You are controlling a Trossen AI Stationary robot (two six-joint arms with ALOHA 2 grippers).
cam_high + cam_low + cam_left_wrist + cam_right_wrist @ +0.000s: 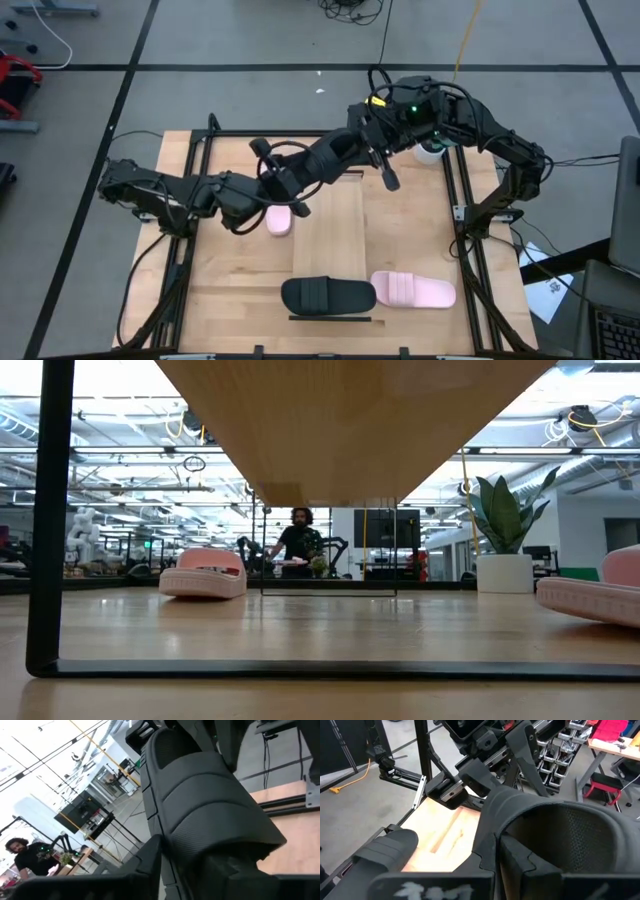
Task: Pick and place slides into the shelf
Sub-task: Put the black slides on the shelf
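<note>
A black slide hangs in the air over the far end of the shelf, between my two grippers. My left gripper is closing on it and its ribbed strap fills the left wrist view. My right gripper is shut on the slide's other end. One right finger stands inside the strap's hollow and the other stands outside. A second black slide lies flat on the shelf's near end. One pink slide lies right of it, another under my left arm. My left gripper is closing on the black slide at the end nearer the table's left, with the sole's side edge between its two fingers. It comes from the table's left, slanting upward. The slide is lifted clear of table and shelf, turned on its side, strap toward the table's near side. My right gripper: its inner finger touches the slide.
A white plant pot stands near the table's far right corner, under my right arm. Dark frame rails run along the table's left and right sides. Bare shelf slats show between the lifted slide and the black slide. A person stands far behind the table.
</note>
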